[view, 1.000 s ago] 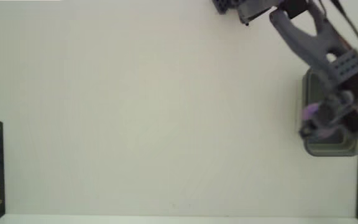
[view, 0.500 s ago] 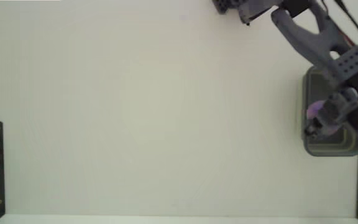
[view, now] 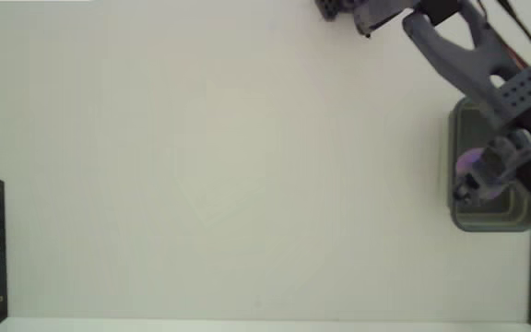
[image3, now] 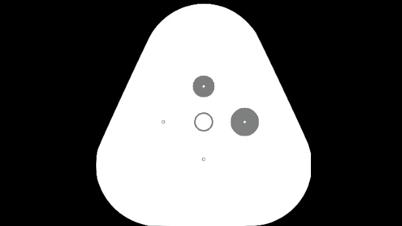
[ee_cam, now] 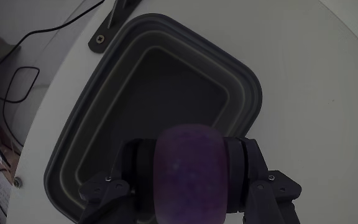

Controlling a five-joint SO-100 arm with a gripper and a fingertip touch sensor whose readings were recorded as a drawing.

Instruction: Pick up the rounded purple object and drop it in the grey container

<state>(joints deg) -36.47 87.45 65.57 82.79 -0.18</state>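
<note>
Jaws clenched on the rounded purple object [ee_cam: 189, 169], one finger each side. Grey container [ee_cam: 107, 102] sits directly below the jaws, on the white bench [view: 229, 175].

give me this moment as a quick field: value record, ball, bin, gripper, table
ball: purple ball held between the gripper fingers, above the bin opening in the wrist view
bin: grey container, looks empty inside; sits at the right edge of the table in the fixed view
gripper: gripper shut on the ball, over the bin
table: white table
release: not yet done
</note>
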